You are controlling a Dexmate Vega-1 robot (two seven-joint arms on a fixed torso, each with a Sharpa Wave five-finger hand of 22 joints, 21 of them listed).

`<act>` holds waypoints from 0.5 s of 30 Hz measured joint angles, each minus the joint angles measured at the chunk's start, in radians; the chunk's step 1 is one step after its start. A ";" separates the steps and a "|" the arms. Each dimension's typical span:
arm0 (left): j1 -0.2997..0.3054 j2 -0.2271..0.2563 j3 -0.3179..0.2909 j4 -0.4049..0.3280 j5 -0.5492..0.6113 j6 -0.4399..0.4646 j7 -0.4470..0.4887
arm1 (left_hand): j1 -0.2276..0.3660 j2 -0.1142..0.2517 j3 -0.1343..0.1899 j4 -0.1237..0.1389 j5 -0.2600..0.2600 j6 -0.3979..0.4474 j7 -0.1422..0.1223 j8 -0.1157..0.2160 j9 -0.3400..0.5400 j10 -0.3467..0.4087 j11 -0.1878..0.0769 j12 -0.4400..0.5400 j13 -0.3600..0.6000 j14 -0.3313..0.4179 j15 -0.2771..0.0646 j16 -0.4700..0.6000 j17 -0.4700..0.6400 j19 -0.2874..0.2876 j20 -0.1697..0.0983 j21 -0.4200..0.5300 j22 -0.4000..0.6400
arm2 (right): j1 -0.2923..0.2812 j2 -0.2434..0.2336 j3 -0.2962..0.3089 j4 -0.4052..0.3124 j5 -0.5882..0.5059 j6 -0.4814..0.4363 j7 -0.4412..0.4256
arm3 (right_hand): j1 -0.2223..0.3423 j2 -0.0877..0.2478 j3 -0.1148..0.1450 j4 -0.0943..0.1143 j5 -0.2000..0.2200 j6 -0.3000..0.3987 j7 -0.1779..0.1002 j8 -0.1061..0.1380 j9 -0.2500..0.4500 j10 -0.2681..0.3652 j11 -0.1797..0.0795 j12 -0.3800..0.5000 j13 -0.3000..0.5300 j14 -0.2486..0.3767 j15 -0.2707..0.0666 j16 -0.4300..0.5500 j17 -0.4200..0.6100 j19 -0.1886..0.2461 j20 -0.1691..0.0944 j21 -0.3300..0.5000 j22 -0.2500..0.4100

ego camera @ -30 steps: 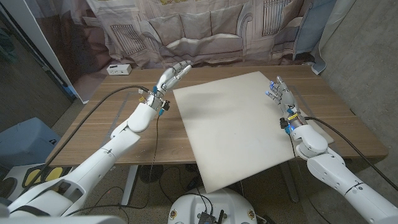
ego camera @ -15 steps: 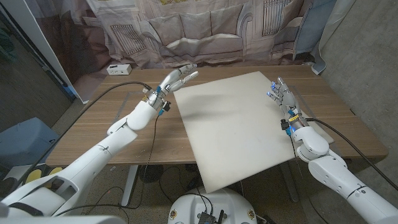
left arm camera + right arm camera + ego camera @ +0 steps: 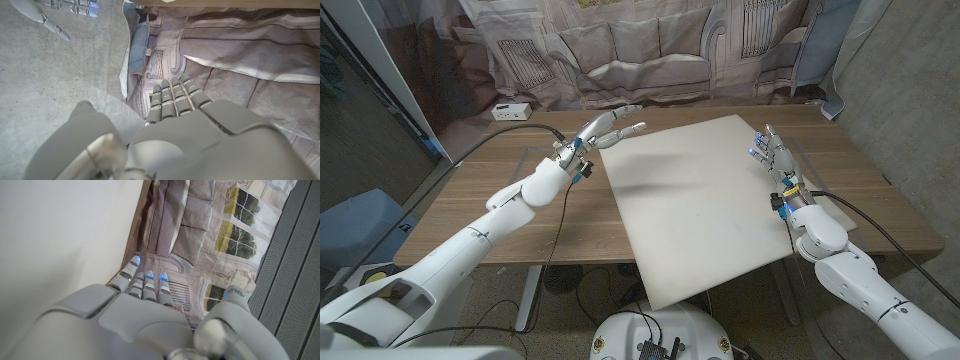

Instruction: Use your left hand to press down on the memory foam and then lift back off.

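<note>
Broadly, the tabletop (image 3: 500,205) carries one big thing: the memory foam (image 3: 695,205), a pale sheet lying flat across the middle and right of the wood, with its near corner hanging out past the front edge. That overhang is my first worry. If I push down close to that unsupported corner, I judge the sheet could tip or slide off the edge instead of compressing.

My left hand (image 3: 605,130) is raised by the foam's far left corner, fingers straight, spread a little, holding nothing; its fingertips reach just over the foam's border while the palm sits above bare wood. Pressing from there would land half on the foam and half off, so I would likely fold the edge or shove the sheet sideways toward my right. I need to carry the palm further in over the sheet first, then come down square.

My right hand (image 3: 772,152) stands beside the foam's right edge, fingers extended and loosely together, empty. It is raised clear of the sheet. If the foam skids under an angled press, it would slide beneath that hand.

A white box (image 3: 511,111) sits at the far left of the wood, well apart from my reach.
</note>
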 measured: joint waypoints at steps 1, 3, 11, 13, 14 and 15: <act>-0.001 0.002 0.002 -0.002 0.018 0.002 0.009 | 0.000 0.000 0.000 0.000 0.000 0.000 0.000 0.000 0.000 0.000 0.000 0.000 0.000 0.000 0.000 0.000 0.000 0.000 0.000 0.000 0.000 | -0.003 0.000 0.000 -0.001 0.000 0.000 -0.001 | 0.000 0.000 0.000 0.000 0.000 0.000 0.000 0.000 0.000 0.000 0.000 0.000 0.000 0.000 0.000 0.000 0.000 0.000 0.000 0.000 0.000; -0.005 0.007 0.005 -0.006 0.037 0.004 0.019 | 0.000 0.000 0.000 0.000 0.000 0.000 0.000 0.000 0.000 0.000 0.000 0.000 0.000 0.000 0.000 0.000 0.000 0.000 0.000 -0.004 0.000 | -0.006 -0.001 0.001 -0.003 -0.001 0.000 -0.003 | 0.000 0.000 0.000 0.000 0.000 0.000 0.000 0.000 0.000 0.000 0.000 0.000 0.000 0.000 0.000 0.000 0.000 0.000 0.000 0.000 0.000; -0.025 0.024 0.023 -0.023 0.115 0.016 0.051 | 0.005 0.005 0.003 -0.003 0.000 0.000 0.000 0.000 0.000 0.003 -0.004 -0.001 0.000 0.005 -0.005 -0.003 0.000 0.000 0.000 -0.008 0.000 | -0.020 -0.001 0.009 -0.010 -0.005 0.004 -0.012 | 0.000 0.000 0.000 0.000 0.000 0.000 0.000 0.000 0.000 0.001 -0.001 0.000 0.000 0.000 0.000 0.000 0.000 0.000 0.000 0.000 0.000; -0.033 0.029 0.029 -0.031 0.158 0.032 0.057 | 0.005 0.005 0.003 -0.003 0.000 -0.004 -0.004 -0.005 0.000 -0.007 -0.012 -0.010 0.000 0.003 -0.005 -0.010 0.001 -0.004 -0.003 -0.011 0.000 | -0.030 -0.001 0.014 -0.014 -0.005 0.007 -0.014 | 0.000 0.000 0.000 0.000 0.000 0.000 0.000 -0.001 0.000 0.005 -0.005 0.000 0.000 0.000 0.000 0.000 0.000 0.000 0.000 0.000 0.000; -0.034 0.030 0.030 -0.032 0.158 0.032 0.057 | 0.005 0.005 0.003 -0.003 0.000 -0.008 -0.008 -0.009 0.000 -0.012 -0.014 -0.010 0.000 -0.005 -0.007 -0.013 0.002 -0.010 -0.003 -0.017 0.000 | -0.030 -0.001 0.014 -0.014 -0.005 0.007 -0.014 | 0.000 0.000 0.000 0.000 0.000 0.000 0.000 -0.004 0.000 0.005 -0.005 0.000 0.000 0.000 0.000 0.000 0.000 0.000 0.000 0.000 0.000; -0.040 0.034 0.036 -0.038 0.174 0.040 0.057 | 0.005 0.005 0.003 -0.003 0.000 -0.009 -0.009 -0.009 0.000 -0.017 -0.015 -0.010 0.000 -0.009 -0.008 -0.013 0.003 -0.016 -0.002 -0.019 0.000 | -0.035 -0.001 0.016 -0.016 -0.005 0.008 -0.016 | 0.000 0.000 0.000 0.000 0.000 0.000 0.000 -0.004 0.000 0.005 -0.005 0.000 0.000 0.000 0.000 0.000 0.000 0.000 0.000 0.000 0.000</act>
